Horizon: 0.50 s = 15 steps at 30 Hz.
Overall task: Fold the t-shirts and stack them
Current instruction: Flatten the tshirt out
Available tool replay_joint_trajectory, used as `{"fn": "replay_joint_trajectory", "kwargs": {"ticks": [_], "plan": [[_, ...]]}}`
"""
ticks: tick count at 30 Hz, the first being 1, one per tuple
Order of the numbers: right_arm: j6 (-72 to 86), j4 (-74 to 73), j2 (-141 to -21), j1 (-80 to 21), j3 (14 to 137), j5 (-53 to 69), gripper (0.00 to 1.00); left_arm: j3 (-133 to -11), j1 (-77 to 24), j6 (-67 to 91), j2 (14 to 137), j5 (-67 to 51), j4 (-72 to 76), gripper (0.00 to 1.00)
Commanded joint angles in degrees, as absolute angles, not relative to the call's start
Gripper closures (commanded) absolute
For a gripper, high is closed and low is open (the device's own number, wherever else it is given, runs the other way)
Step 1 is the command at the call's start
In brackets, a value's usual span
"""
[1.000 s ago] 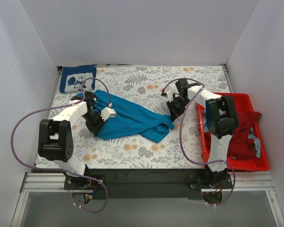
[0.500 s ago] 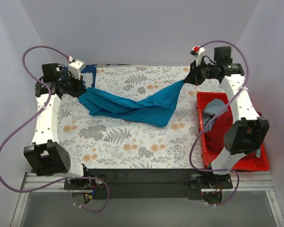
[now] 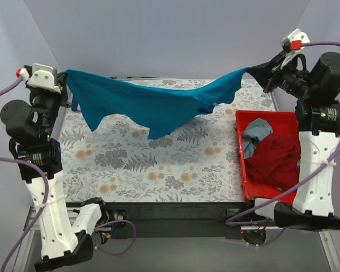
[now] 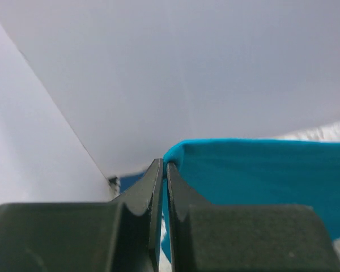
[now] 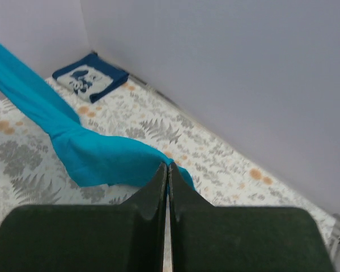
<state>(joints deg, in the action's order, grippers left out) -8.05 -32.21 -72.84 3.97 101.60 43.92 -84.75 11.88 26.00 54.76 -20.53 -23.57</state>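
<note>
The teal-blue t-shirt [image 3: 153,105] hangs stretched in the air between both raised arms, sagging in the middle above the table. My left gripper [image 3: 65,72] is shut on its left corner; the cloth [image 4: 260,175] shows pinched at my fingertips in the left wrist view. My right gripper [image 3: 250,70] is shut on its right corner, and the shirt [image 5: 85,153] trails away from the tips in the right wrist view. The folded navy t-shirt with a white graphic [image 5: 90,78] lies at the far left corner, hidden by the teal shirt in the top view. A dark red t-shirt [image 3: 280,161] and a pale blue-grey one [image 3: 255,133] lie in the bin.
The red plastic bin [image 3: 242,170] stands at the table's right side. The floral tablecloth [image 3: 158,164] covers the table. Grey walls enclose the left, back and right. Purple cables loop beside both arms.
Both arms have risen high and spread apart, lifting the teal shirt off the table and pulling it taut between them.
</note>
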Motion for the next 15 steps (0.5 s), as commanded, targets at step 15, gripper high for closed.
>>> {"fn": "replay_joint_trajectory", "kwargs": {"ticks": [15], "plan": [[2.72,-12.76,-72.68,3.87,107.75,35.07,0.99,-89.03,12.04,25.22,58.79,-13.98,-10.46,1.0]]}}
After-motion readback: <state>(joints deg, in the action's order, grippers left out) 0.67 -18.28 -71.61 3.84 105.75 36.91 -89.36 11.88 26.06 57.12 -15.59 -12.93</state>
